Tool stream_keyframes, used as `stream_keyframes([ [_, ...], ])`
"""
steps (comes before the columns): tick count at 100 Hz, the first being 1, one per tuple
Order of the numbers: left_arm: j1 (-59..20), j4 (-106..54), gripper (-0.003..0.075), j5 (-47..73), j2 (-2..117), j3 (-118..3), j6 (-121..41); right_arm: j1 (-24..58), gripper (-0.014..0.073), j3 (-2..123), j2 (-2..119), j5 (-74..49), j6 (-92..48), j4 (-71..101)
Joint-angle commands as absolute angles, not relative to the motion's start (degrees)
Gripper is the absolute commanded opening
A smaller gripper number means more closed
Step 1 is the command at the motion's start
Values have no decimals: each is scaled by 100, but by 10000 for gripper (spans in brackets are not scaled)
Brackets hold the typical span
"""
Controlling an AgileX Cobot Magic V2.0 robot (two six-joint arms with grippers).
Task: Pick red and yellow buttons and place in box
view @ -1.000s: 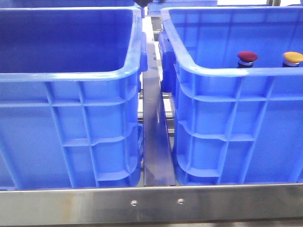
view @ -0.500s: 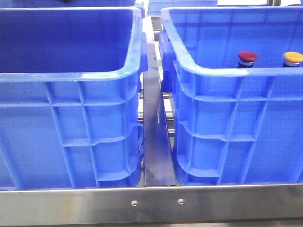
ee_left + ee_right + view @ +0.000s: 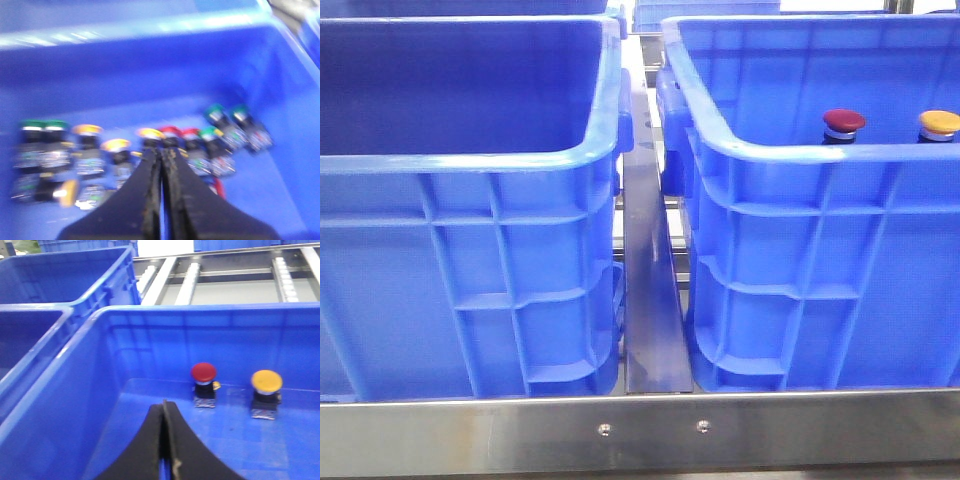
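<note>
A red button and a yellow button stand upright side by side inside the right blue box. In the right wrist view, the red button and yellow button stand on this box's floor beyond my right gripper, which is shut and empty. In the blurred left wrist view, my left gripper is shut and empty. Its tips are just short of a yellow-capped button and a red-capped button in a row of several buttons. Neither gripper shows in the front view.
An identical blue crate stands left of the box, with a steel rail between them. The crate in the left wrist view also holds green-capped buttons. Conveyor rollers lie behind the box.
A dark arm part at the top left of the front view one second ago has left the view. The buttons in the right box have not moved.
</note>
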State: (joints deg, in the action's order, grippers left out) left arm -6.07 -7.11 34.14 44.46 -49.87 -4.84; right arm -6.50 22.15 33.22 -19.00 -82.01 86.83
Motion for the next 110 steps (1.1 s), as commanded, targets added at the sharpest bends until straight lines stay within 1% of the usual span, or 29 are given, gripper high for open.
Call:
stream_keyframes([
  [1, -416, -752, -20, 2751, 3905, -4815, -415, -550, -70, 2212, 3099, -1988, -8234, 8826],
  [17, -285, -752, -20, 2279, 2889, -4103, -415, -521, -70, 1927, 2441, -1941, -8234, 8832],
  [37, -285, -752, -20, 2000, 1661, -3338, -415, -521, -70, 1622, 1514, -1908, -8234, 8832],
  [55, -285, -752, -20, 1871, 800, -2922, -415, -521, -70, 1463, 1032, -1996, -8234, 8837],
  [69, -285, -752, -20, 1911, 543, -2828, -415, -521, -70, 1462, 998, -2009, -8234, 8852],
  [79, -285, -752, -20, 1911, 541, -2781, -415, -404, -70, 1462, 998, -1989, -8234, 8876],
  [110, -285, -752, -20, 1899, 541, -2556, -415, -405, -70, 1462, 998, -1996, -8234, 8876],
])
